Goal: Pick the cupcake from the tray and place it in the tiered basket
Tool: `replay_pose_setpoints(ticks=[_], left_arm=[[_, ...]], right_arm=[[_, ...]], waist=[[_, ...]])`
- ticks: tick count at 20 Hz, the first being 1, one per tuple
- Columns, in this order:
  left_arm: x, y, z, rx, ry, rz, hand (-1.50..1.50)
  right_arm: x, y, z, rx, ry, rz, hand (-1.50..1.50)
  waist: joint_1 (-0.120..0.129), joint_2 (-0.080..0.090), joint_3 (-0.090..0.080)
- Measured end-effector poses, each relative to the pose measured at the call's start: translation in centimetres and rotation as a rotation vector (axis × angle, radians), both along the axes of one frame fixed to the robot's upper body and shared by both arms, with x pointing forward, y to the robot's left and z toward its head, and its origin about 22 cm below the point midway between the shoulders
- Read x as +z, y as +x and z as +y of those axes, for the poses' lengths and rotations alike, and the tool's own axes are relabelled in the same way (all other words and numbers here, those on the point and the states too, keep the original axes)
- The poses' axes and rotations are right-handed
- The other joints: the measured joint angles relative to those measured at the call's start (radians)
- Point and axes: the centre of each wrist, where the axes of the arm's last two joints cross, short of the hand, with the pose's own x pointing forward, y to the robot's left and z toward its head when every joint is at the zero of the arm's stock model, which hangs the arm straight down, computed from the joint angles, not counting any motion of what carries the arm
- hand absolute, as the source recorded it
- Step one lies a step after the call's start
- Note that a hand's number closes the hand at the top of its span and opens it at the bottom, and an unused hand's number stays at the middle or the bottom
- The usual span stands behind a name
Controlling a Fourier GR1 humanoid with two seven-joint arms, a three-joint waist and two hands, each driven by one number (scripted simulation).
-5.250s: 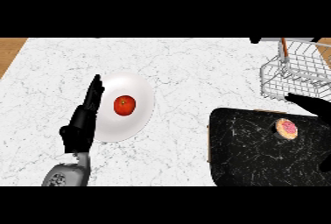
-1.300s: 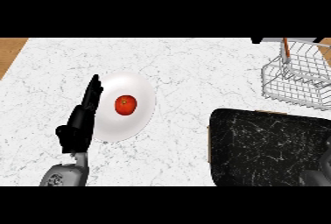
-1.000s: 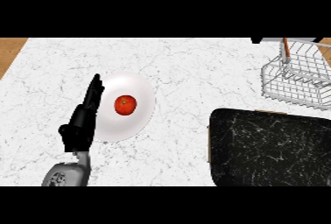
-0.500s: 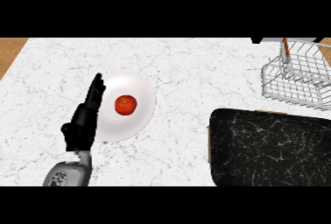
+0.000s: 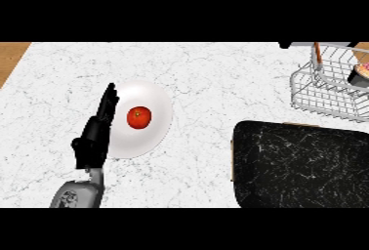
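Note:
The black marbled tray [image 5: 302, 163] lies at the lower right with nothing on it. At the upper right stands the white wire tiered basket [image 5: 324, 85]. A small dark and pink shape, seemingly the cupcake [image 5: 359, 74], is held over the basket at the view's right edge, cut off by the frame. My left hand [image 5: 93, 134] rests open on the left, fingers straight and pointing away, along the left rim of a plate. My right hand does not show.
A white plate [image 5: 148, 139] holds a red tomato [image 5: 138, 117] left of centre. The counter's wooden edge [image 5: 10, 58] shows at the upper left. White marble counter lies between the plate and the tray.
A dark part of my right arm at the lower right edge has left the view. The left hand, plate and tray have stayed where they were.

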Motion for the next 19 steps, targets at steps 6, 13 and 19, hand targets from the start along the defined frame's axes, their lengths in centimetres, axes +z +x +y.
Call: replay_pose_setpoints(ticks=[6,13,19], left_arm=[[0.1,0.0,0.3,0.016,-0.001,0.003,0.00],[0.0,-0.1,0.6,0.033,-0.007,0.008,0.00],[-0.4,-0.8,1.2,0.051,0.000,0.012,0.00]], right_arm=[[1.8,-3.3,-3.7,-0.156,0.092,-0.172,-1.50],[1.8,-11.1,-9.5,-0.279,0.238,-0.299,-1.50],[-0.9,-20.5,-14.0,-0.290,0.284,-0.351,-1.50]], waist=[[-0.010,-0.003,0.000],[-0.032,-0.009,0.000],[-0.049,-0.013,0.001]])
